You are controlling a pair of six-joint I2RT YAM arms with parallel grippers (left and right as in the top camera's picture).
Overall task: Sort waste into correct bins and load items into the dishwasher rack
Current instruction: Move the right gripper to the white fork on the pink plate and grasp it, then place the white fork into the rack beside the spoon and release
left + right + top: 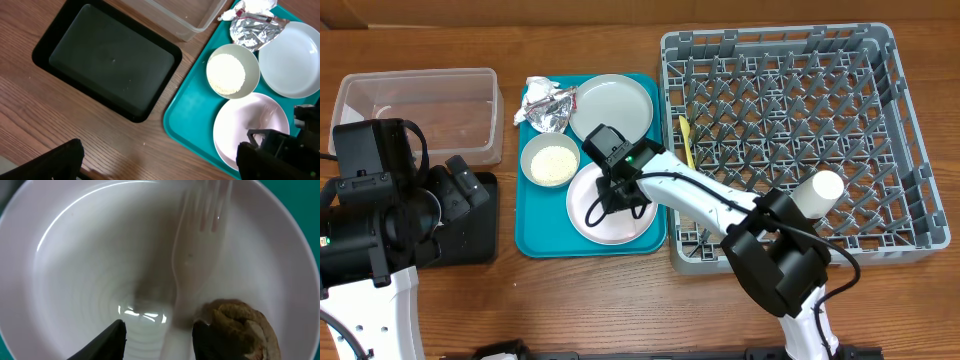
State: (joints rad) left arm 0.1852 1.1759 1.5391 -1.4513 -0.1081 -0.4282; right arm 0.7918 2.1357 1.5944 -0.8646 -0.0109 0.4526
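Observation:
My right gripper [159, 337] is open, low over the whitish-pink plate [90, 255] on the teal tray [535, 238]. Its fingers straddle the handle of a white fork [195, 255] lying in the plate. A brown morsel [240, 325] sits by the right finger. The small grey bowl [550, 162] holds white rice. The foil wrapper [550, 106] and the pale grey plate [612, 105] lie behind it. My left gripper [160, 165] is open and empty over bare table beside the black tray [107, 60]. The clear tub [415, 105] stands behind that.
The grey dishwasher rack [910, 130] fills the right side. It holds a white cup [823, 190] at its front and a yellow utensil [686, 140] near its left wall. My left arm's body covers part of the black tray in the overhead view.

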